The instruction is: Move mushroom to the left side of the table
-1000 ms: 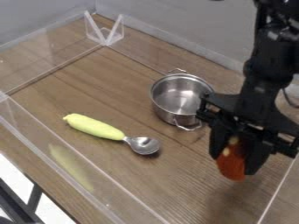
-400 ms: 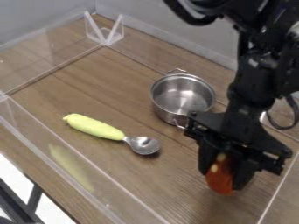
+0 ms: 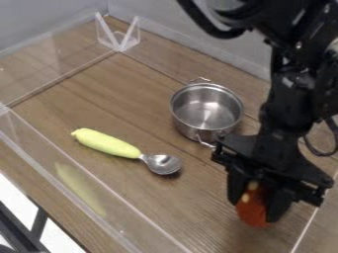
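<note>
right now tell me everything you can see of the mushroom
Only part of the mushroom shows: a glossy orange-red rounded piece, plastic by its look, poking out below the black gripper, whose fingers are shut on it. It sits low over the wood-grain table near the front right corner, right of the spoon. Whether it touches the tabletop is unclear; its stem is hidden.

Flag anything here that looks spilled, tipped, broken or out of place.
Nothing stands out. The steel pot sits upright, the yellow-handled spoon lies flat on the table, and the tool is shut on the mushroom.
</note>
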Robot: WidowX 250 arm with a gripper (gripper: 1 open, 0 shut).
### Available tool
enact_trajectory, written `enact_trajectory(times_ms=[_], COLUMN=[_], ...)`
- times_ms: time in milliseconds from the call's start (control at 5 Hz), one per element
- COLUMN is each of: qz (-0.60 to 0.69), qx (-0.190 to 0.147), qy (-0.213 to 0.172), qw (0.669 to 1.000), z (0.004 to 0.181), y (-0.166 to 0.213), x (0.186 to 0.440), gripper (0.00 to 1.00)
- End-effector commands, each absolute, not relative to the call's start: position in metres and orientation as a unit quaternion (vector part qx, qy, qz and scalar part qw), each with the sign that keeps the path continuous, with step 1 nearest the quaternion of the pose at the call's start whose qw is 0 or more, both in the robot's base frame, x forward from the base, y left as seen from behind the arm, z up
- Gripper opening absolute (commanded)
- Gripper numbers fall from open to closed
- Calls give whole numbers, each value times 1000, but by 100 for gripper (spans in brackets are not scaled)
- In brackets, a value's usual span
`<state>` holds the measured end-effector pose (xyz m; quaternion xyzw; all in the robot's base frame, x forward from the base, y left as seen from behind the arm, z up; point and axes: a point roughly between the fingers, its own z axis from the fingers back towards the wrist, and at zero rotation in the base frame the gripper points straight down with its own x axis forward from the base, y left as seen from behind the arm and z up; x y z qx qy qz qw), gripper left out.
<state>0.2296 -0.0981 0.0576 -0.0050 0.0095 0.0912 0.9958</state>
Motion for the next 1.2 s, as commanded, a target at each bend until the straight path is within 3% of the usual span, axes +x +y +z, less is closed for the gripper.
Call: enact_trajectory(times_ms=[0, 200, 400, 600, 800, 1000], qz=[83, 82, 92, 106, 132, 154], qx=[-10, -11, -6, -2, 7, 10], qy=[3, 4, -7, -24, -47, -66], qw=[996, 997, 996, 994, 990, 986], z=[58, 52, 72, 101, 139, 164], y=[-104, -106, -99, -89, -61, -18], x=[229, 228, 232, 237, 246, 257], gripper=[0, 0, 0, 0, 0, 0])
